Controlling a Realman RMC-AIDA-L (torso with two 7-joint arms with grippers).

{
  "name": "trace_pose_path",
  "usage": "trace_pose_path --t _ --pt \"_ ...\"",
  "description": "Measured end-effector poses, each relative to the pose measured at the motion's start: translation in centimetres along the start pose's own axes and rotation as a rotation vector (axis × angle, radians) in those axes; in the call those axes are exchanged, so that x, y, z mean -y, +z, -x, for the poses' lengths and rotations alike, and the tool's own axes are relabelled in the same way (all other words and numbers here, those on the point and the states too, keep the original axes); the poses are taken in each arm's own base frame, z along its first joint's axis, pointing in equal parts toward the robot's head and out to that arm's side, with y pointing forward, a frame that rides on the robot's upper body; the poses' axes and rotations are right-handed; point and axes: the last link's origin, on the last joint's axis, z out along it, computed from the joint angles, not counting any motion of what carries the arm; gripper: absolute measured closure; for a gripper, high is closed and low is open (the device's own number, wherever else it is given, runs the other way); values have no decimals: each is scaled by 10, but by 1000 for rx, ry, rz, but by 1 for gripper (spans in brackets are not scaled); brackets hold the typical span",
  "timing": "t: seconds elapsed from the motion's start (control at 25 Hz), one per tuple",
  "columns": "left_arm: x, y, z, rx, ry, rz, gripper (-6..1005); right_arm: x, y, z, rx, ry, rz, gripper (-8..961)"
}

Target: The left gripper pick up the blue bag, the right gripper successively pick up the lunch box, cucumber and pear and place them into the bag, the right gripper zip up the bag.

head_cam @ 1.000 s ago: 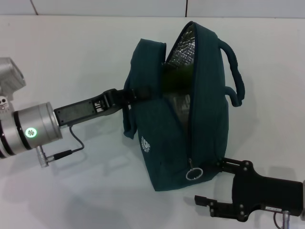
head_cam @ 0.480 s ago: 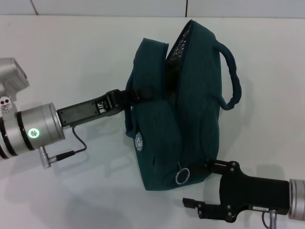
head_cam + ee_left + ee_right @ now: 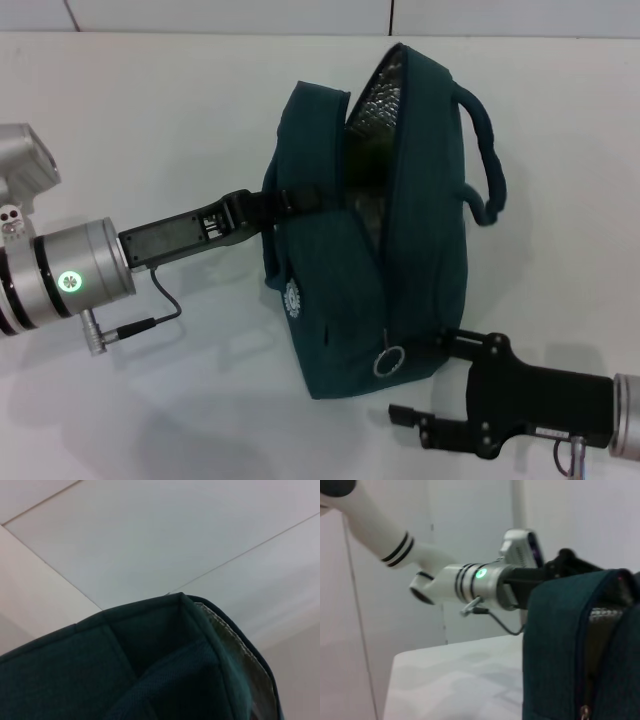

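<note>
Evidently your left pincer [image 3: 285, 200] grips the bag [image 3: 420, 240]; the spread-fingered right pincer [image 3: 425, 385] sits by its zipper pull [image 3: 388, 361], zipping hardly begun.

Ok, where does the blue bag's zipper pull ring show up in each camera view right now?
Head view: the ring zipper pull hangs low on the blue bag, just left of the right pincer.
Left wrist view: not in it; only bag fabric fills the lower part.
Right wrist view: a small pull at the bottom edge.
Shared landmark: the silver foil lining.

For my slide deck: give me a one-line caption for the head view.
Left tool grips the blue bag by its rim while right tool opens near the ring zipper pull.
</note>
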Motion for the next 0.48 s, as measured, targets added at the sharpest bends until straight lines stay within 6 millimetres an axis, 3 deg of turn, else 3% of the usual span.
trace_pose_path --t 0.48 --pt "0 0 1 4 0 1 931 5 2 -3 -20 55 -36 248"
